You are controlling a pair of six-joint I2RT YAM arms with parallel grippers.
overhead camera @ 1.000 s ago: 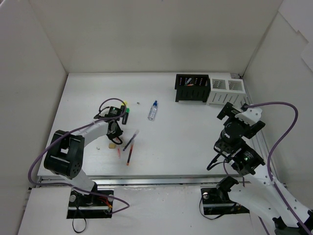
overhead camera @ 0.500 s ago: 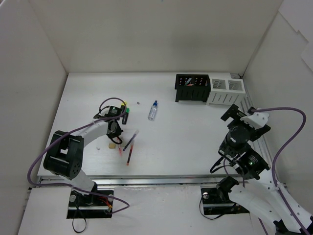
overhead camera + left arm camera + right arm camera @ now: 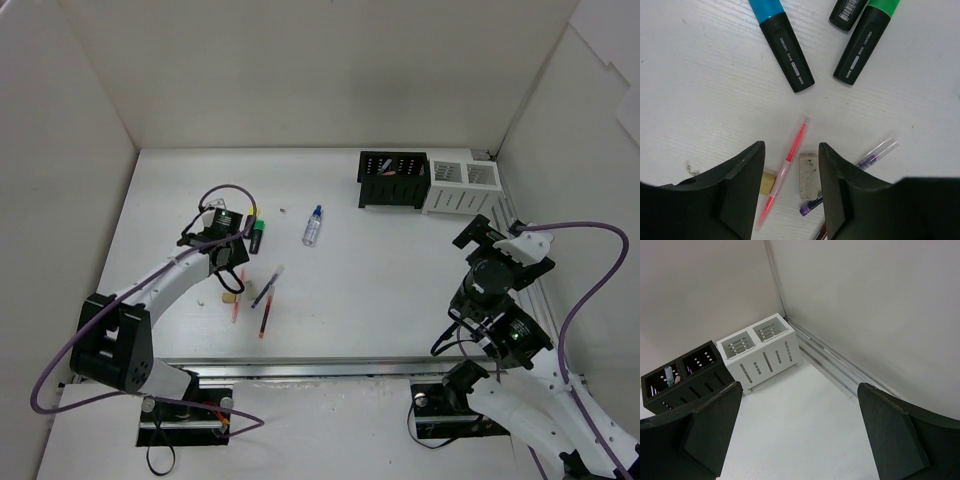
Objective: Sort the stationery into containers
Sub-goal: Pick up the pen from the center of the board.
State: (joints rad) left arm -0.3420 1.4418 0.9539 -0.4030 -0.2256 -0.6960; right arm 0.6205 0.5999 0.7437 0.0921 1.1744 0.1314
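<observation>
My left gripper (image 3: 791, 147) has lifted off the pile and its jaws have parted again to a narrow gap, with nothing between them. A moment ago they were pinched shut low over the pens. The thin red pen (image 3: 795, 142) has slid a little on the table but still lies flat under the gap, so I judge the pick failed and I need another try.

My right gripper (image 3: 799, 387) stays spread wide and empty, hanging near the black organiser (image 3: 393, 180) on its right-hand, near side.

Almost all the stationery lies well to the left of the organiser and nearer my bases. That covers the red pen, the tan eraser (image 3: 769, 182) and white eraser (image 3: 808, 172) touching it, a purple pen (image 3: 875, 155), and the blue-capped highlighter (image 3: 782, 47) and green-capped highlighter (image 3: 862, 47). The clear bottle (image 3: 313, 226) lies closer to the organiser, alone. The two white bins (image 3: 460, 180) stand just beside the organiser on its right.

The table (image 3: 380, 290) is plain white, smudged in places, with bare white walls (image 3: 300, 70) on three sides.
</observation>
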